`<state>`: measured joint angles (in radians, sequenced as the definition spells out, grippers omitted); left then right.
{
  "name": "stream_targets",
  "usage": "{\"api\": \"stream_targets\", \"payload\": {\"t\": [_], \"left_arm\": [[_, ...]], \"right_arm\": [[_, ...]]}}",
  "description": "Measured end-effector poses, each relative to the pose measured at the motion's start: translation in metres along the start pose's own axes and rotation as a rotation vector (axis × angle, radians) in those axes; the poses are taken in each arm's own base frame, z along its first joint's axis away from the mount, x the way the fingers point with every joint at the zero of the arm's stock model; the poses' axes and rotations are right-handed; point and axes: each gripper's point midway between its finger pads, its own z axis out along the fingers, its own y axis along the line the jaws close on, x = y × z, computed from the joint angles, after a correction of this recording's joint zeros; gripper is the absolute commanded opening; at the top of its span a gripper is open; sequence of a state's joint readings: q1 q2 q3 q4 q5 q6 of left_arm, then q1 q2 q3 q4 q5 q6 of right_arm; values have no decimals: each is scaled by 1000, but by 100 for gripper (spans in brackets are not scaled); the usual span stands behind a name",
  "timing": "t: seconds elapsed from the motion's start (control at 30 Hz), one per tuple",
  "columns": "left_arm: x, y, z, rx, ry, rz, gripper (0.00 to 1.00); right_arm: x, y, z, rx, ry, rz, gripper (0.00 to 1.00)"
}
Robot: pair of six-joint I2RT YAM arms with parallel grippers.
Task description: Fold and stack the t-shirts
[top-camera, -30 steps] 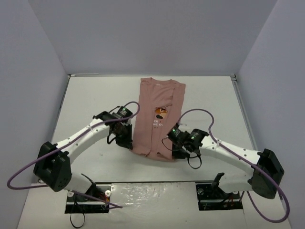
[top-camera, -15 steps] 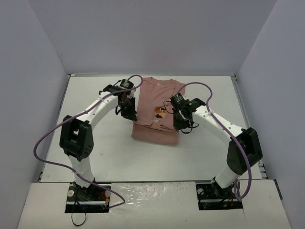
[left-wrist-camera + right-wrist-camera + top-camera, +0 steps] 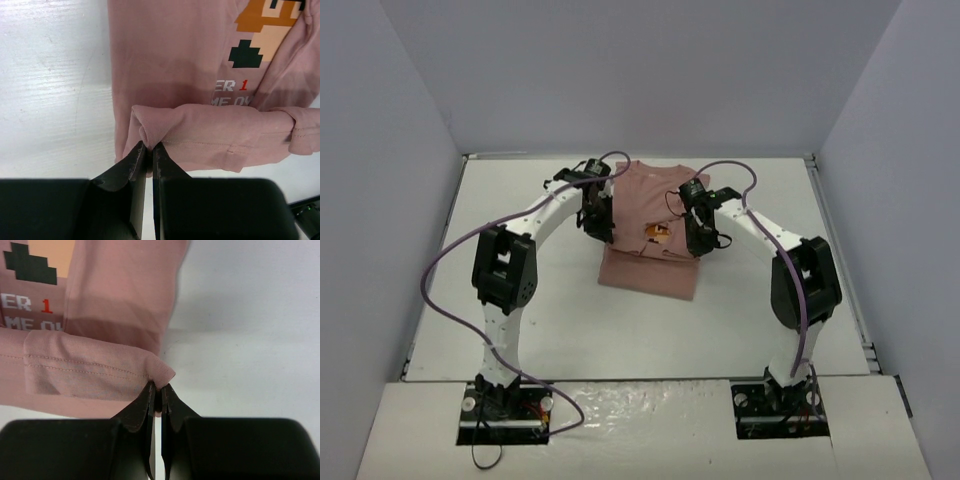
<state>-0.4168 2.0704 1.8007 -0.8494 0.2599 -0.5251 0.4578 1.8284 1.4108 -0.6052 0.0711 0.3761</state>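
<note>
Left wrist view showed your left gripper (image 3: pixel 148 146) clamped on the t-shirt (image 3: pixel 200 135) hem, right gripper (image 3: pixel 157 387) likewise; it lay far-centre on the worktop (image 3: pixel 520 310). You needed both corners carried level.

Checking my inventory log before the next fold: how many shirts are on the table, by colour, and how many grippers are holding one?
pink t-shirt: 1
grippers clamped on its folded hem: 2, the left gripper and the right gripper
Total: 3
</note>
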Motion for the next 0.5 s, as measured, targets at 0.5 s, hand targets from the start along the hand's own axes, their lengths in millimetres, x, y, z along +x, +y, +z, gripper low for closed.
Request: {"api": "stream_targets", "payload": {"t": [0.5], "left_arm": [[-4, 9, 14, -46, 2, -13, 0]], "right_arm": [[-12, 0, 27, 10, 11, -28, 0]]}}
